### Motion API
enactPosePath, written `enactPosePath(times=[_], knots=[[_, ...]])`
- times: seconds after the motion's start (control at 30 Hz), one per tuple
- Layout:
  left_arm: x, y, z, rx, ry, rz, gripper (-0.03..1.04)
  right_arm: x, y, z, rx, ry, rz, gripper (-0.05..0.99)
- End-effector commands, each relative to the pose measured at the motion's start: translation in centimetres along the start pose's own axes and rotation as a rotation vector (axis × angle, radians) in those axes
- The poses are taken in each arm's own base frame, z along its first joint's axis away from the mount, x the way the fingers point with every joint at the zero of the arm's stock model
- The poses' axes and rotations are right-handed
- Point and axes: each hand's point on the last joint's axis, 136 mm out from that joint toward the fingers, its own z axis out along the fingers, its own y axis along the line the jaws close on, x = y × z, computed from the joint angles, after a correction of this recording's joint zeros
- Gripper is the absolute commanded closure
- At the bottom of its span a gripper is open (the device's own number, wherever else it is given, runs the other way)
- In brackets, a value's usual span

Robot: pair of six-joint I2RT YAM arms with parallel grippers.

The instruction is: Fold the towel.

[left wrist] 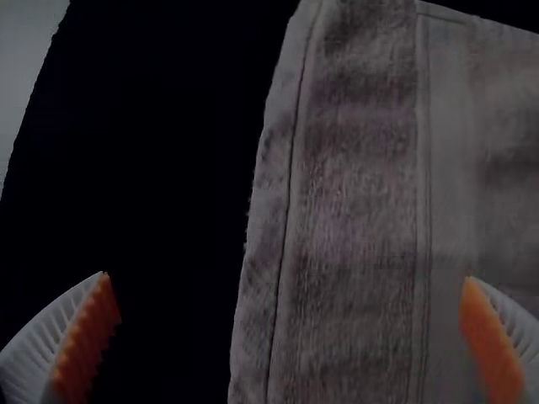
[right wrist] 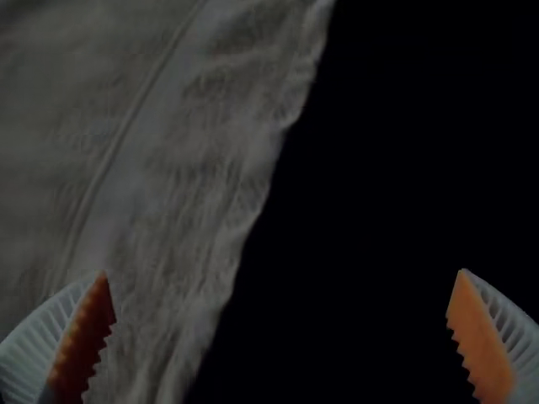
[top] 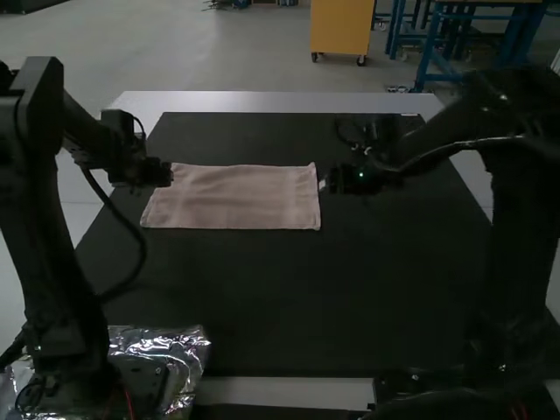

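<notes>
Desk (top: 280, 101), pale and smooth, its margin bordering a large mat (top: 297, 297), matt black, straight-edged.

Two arms, dark, jointed: right arm (top: 525, 219) and left arm (top: 44, 219), standing over the mat's two sides and hiding parts of them.

Towel (top: 232, 198), one, pinkish beige, lying flat on the far half of the mat as a wide oblong, left end slanted; number of layers cannot be told. Pile nubbly; smoother woven band running alongside the hem at each end; edge slightly wavy at the right end, stitched line along the left.

Crinkled silver sheet (top: 191, 343), shiny, film-like, at the near left corner, partly covered by the left arm's base.

Black cable (top: 138, 258), smooth, curving down beside the left arm.

Left gripper (top: 168, 173), at the towel's left end: jaws spread wide, gripping nothing.

Right gripper (top: 325, 185), just beside the towel's right end: jaws likewise wide apart, holding nothing.

Pads (right wrist: 482, 337), orange, toothed, set on white ribbed backing, on both pairs of jaws.
</notes>
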Motion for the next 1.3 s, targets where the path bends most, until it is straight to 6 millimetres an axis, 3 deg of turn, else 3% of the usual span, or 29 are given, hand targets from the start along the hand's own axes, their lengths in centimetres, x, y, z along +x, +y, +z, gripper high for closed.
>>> enactPosePath(times=[0.0,0.43,0.87,1.27], knots=[[-1.9,0.2,0.9,0.004,-0.042,0.01,0.06,-1.8,0.6,1.1,-0.005,-0.038,-0.014,0.03],[-3.2,0.7,4.3,-0.001,-0.068,0.034,0.06,-4.8,2.0,5.7,-0.035,-0.077,-0.055,0.03],[-4.9,0.9,6.1,-0.004,-0.091,0.043,0.06,-6.4,1.0,8.5,-0.018,-0.096,-0.08,0.03],[-4.5,1.0,8.0,-0.004,-0.061,0.051,0.06,-6.8,0.0,10.8,-0.011,-0.087,-0.072,0.03]])
